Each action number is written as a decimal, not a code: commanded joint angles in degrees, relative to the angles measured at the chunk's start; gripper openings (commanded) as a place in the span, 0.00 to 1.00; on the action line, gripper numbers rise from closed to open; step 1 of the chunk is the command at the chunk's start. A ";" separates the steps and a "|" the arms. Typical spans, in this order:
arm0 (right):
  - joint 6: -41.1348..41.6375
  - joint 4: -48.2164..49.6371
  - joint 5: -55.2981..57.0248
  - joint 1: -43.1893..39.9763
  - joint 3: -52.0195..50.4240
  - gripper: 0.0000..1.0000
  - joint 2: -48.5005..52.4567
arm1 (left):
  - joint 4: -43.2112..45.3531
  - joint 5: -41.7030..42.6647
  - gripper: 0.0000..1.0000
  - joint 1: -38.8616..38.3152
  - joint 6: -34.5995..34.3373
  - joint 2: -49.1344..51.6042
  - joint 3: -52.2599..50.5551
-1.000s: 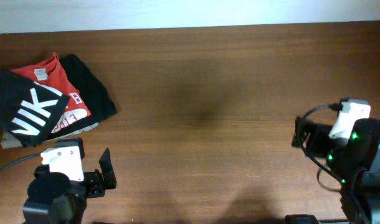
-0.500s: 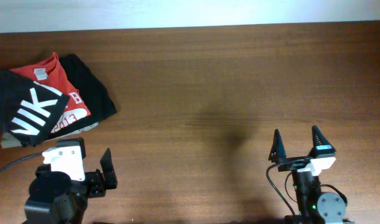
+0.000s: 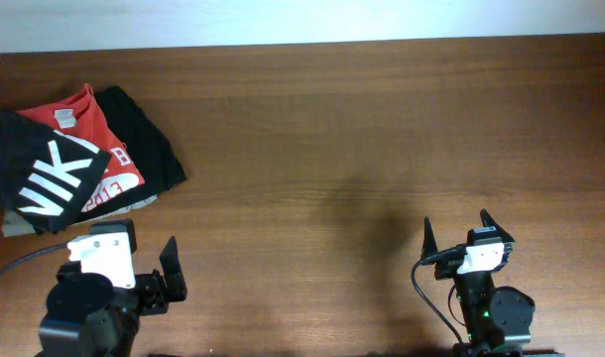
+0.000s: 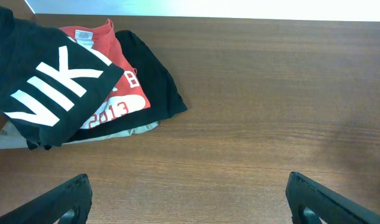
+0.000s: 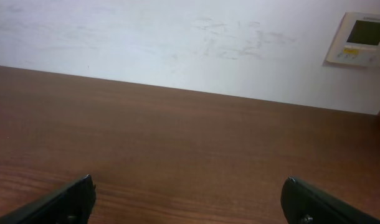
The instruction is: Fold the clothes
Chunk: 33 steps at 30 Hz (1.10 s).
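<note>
saw the dark t-shirt (image 3: 30, 174) with big white letters lying crumpled and unfolded at the far left of the brown surface (image 3: 322, 129), on top of other garments. noted under it a red t-shirt (image 3: 89, 134) with white print, a black garment (image 3: 144, 144) just to the right of that, and a beige garment (image 3: 134, 205) peeking out at the near edge. found the same clothes at the upper left of the left wrist view.

found the left gripper (image 4: 190, 208) at the front left, near the clothes but not touching them. jaws spread wide and holding nothing, with only bare wood between the fingertips (image 4: 75, 196). saw no change there from the earlier frames.

found the right gripper (image 3: 459, 236) at the front right, well apart from the clothes. jaws wide open and empty, pointed toward the far edge, a white wall (image 5: 177, 37) and a small wall panel (image 5: 363, 38).

a second ago, had sat bunched up at the right edge. by half a second ago, had swung inward to the front. since then, shifted slightly toward the front edge and the left, and turned a little. left every garment where it had been.
</note>
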 commanded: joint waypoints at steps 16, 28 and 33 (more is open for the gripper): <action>-0.17 -0.28 0.09 0.33 -0.28 0.99 -0.20 | 61.83 5.03 0.99 0.37 2.99 -30.67 -58.42; -0.17 -0.28 0.09 0.33 -0.28 0.99 -0.20 | 58.62 15.91 0.99 5.11 14.73 -31.91 -60.74; -0.17 -0.31 0.07 0.31 -0.28 0.99 -0.20 | 58.62 15.91 0.99 5.11 14.73 -31.89 -60.74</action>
